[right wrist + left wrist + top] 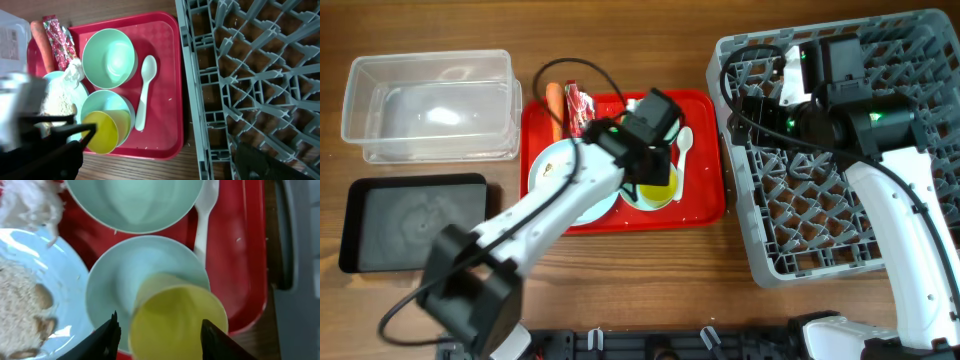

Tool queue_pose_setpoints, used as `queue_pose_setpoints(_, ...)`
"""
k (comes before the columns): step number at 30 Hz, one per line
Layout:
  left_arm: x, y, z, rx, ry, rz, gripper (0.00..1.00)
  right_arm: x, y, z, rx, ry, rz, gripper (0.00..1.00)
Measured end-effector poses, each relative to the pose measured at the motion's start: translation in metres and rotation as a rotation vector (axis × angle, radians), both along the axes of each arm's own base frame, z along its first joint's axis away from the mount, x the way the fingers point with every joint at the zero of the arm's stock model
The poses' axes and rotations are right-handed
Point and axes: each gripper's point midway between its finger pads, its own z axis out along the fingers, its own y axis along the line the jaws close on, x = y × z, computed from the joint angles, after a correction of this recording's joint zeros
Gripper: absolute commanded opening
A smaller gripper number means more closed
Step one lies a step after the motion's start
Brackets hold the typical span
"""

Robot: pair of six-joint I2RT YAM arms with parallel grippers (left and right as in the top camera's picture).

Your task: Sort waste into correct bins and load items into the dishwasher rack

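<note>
Best to close the left fingers (109, 337) squarely on the yellow cup (175, 322), tipped inside the pale blue bowl (120, 280) on the red tray (245, 255), then lift straight, sparing the bowl. Reaches across the worktop (620, 280), wrist down, fingers wide apart astride the cup, holding nothing. State of the right fingers (262, 162), above the rack (800, 230): cannot tell.

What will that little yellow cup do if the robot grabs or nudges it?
The yellow cup lies tilted in the pale blue bowl, so a nudge would probably roll it. It looks like thin plastic: likely light, and perhaps smooth enough to slip from the left gripper.
</note>
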Motion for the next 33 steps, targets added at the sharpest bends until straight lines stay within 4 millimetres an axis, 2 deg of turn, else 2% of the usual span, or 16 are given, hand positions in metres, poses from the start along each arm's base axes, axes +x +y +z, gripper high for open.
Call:
queue_pose_setpoints(4, 0.003, 0.0, -0.027, 0.051, 0.033, 0.012, 0.42, 0.0, 0.0, 0.0, 0.002, 0.001, -0.004, 1.0)
queue_pose_setpoints(5, 0.003, 0.001, -0.032, 0.062, 0.04, 0.016, 0.38, 0.0, 0.0, 0.0, 0.003, 0.002, -0.006, 1.0)
queue_pose_setpoints(7, 0.003, 0.002, -0.038, 0.075, 0.049, 0.029, 0.06, 0.0, 0.0, 0.0, 0.004, 0.002, -0.008, 1.0)
queue_pose_setpoints(12, 0.006, 0.005, -0.039, 0.086, 0.04, 0.042, 0.04, 0.0, 0.0, 0.0, 0.005, 0.003, -0.01, 1.0)
queue_pose_setpoints(14, 0.001, 0.011, -0.038, 0.102, 0.058, 0.048, 0.04, 0.0, 0.0, 0.0, 0.005, 0.003, -0.01, 1.0)
queue_pose_setpoints(16, -0.001, 0.022, -0.028, 0.109, 0.069, 0.068, 0.04, 0.0, 0.0, 0.0, 0.004, 0.004, -0.01, 1.0)
queue_pose_setpoints(18, 0.003, 0.036, -0.007, 0.09, 0.051, 0.109, 0.04, -0.001, 0.0, 0.0, 0.004, 0.006, -0.01, 1.0)
queue_pose_setpoints(21, 0.02, 0.058, 0.049, -0.055, -0.029, 0.196, 0.04, -0.001, 0.001, 0.0, 0.009, 0.007, -0.007, 1.0)
queue_pose_setpoints(23, 0.029, 0.072, 0.086, -0.214, -0.059, 0.237, 0.04, -0.001, 0.007, 0.002, 0.04, 0.004, 0.01, 1.0)
queue_pose_setpoints(25, 0.034, 0.079, 0.116, -0.42, -0.047, 0.218, 0.04, 0.004, 0.023, 0.011, 0.116, -0.033, 0.078, 0.99)
queue_pose_setpoints(29, 0.033, 0.075, 0.16, -0.812, 0.032, 0.089, 0.04, 0.005, 0.081, 0.057, 0.402, -0.19, 0.383, 0.91)
queue_pose_setpoints(31, 0.025, 0.071, 0.182, -0.962, 0.067, 0.017, 0.04, 0.002, 0.103, 0.084, 0.514, -0.284, 0.518, 0.91)
queue_pose_setpoints(33, 0.014, 0.065, 0.201, -1.078, 0.099, -0.057, 0.04, -0.01, 0.126, 0.11, 0.618, -0.364, 0.668, 0.91)
